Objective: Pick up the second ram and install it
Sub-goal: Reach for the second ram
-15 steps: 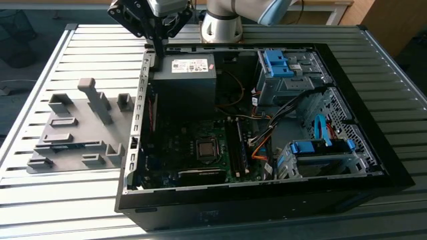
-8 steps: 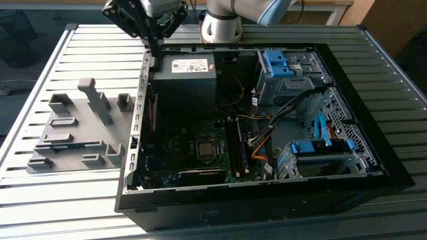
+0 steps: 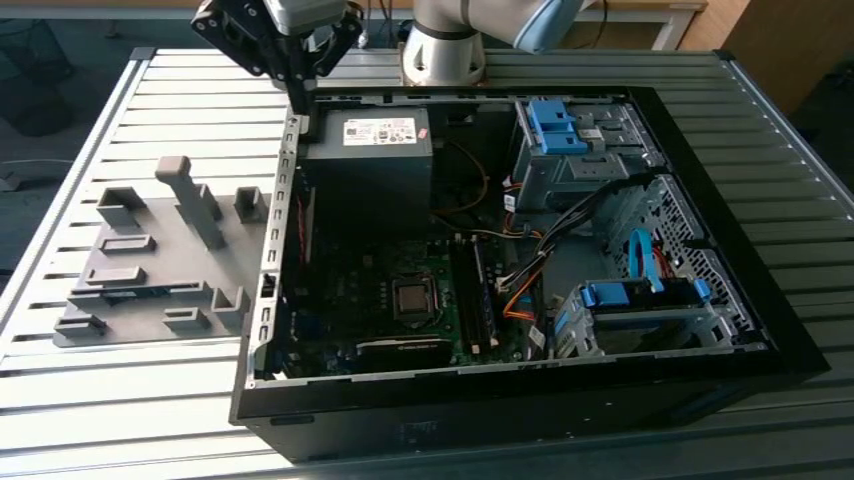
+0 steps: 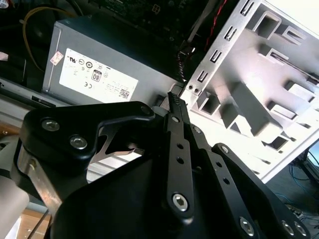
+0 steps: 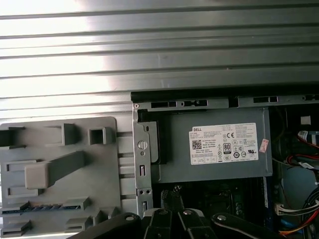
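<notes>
The second ram (image 5: pixel 44 205) looks like a thin dark strip with blue glints. It lies in a slot near the front of the grey holder plate (image 5: pixel 60 149), and the exterior view shows the ram (image 3: pixel 138 292) as a bluish line. My gripper (image 3: pixel 303 112) hangs over the back corner of the open computer case at the exterior view's left, apart from the ram. Its fingertips (image 4: pixel 174 101) are pressed together with nothing between them. In the first wrist view the gripper (image 5: pixel 172 192) points down beside the power supply (image 5: pixel 214 144).
The open black computer case (image 3: pixel 747 330) fills the table's middle. The memory slots (image 3: pixel 477 300) sit beside the processor socket (image 3: pixel 414 297). Drive cages with blue clips (image 3: pixel 554 125) and loose cables stand at the exterior view's right. Several upright blocks (image 3: pixel 187 200) rise from the holder plate.
</notes>
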You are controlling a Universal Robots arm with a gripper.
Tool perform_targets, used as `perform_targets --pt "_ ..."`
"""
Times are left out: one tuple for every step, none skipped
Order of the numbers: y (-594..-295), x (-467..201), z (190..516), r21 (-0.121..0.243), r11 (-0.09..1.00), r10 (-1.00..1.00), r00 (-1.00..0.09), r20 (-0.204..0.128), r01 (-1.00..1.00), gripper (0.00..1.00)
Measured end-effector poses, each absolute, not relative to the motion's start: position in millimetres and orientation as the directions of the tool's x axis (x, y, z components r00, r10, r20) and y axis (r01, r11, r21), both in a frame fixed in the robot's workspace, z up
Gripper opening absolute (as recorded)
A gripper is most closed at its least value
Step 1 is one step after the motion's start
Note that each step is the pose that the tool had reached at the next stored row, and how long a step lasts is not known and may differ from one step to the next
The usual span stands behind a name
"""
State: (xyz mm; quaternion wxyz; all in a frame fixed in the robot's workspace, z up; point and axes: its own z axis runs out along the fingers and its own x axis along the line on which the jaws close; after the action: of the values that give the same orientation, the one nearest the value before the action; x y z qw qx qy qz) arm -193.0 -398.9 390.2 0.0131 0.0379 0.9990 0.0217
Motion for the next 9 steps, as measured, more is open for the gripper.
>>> perform_targets --pt "-398.9 -194.2 390.1 0.044 0.996 0.076 -0.997 -0.025 0.075 0.11" --pt "-398.9 -195.3 390.1 0.044 0.996 0.076 -0.997 -0.025 0.075 0.11" --pt "-398.9 -196.5 390.1 0.044 0.996 0.076 -0.997 -0.024 0.075 0.11" --pt "-398.9 -197.7 390.0 0.044 0.996 0.076 -0.997 -0.024 0.075 0.11" --pt "-399.0 -198.8 390.0 0.044 0.996 0.076 -0.997 -0.024 0.075 0.11" --pt "-398.9 -200.0 390.0 0.044 0.996 0.076 -0.997 -0.024 0.075 0.11" --pt "-398.9 -201.3 389.9 0.044 0.996 0.076 -0.997 -0.024 0.075 0.11" --pt "-398.9 -202.5 389.9 0.044 0.996 0.076 -0.997 -0.024 0.075 0.11" --pt "-398.9 -203.7 389.8 0.044 0.996 0.076 -0.997 -0.024 0.075 0.11"
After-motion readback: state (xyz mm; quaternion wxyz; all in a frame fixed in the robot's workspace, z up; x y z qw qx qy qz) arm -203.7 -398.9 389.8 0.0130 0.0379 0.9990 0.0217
